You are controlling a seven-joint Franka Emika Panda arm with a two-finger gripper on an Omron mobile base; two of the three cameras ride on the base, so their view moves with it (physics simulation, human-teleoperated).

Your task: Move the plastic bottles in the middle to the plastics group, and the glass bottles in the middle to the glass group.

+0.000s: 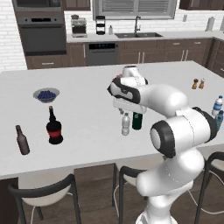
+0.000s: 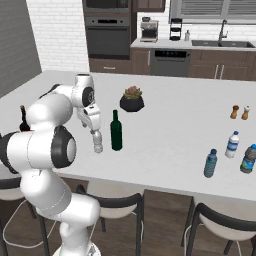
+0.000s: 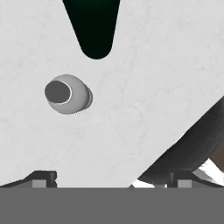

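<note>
- Clear greyish plastic bottle with a white cap (image 1: 125, 124) stands upright on the white island counter (image 1: 87, 113), directly below the gripper (image 1: 122, 110); in the hand view its cap (image 3: 58, 92) sits left of centre, well above the finger tips
- tall dark green glass bottle (image 2: 116, 131) stands just beside it, slightly farther from the hand, crowding that side
- black round-bellied bottle with a red label (image 1: 54, 127) and slim brown bottle (image 1: 22, 140) stand well off to the hand's left
- blue-tinted bottle (image 2: 210, 163) and whitish blue-banded bottle (image 2: 232, 144) stand well off to its right
- gripper jaws spread fully apart; holding and touching nothing
</note>
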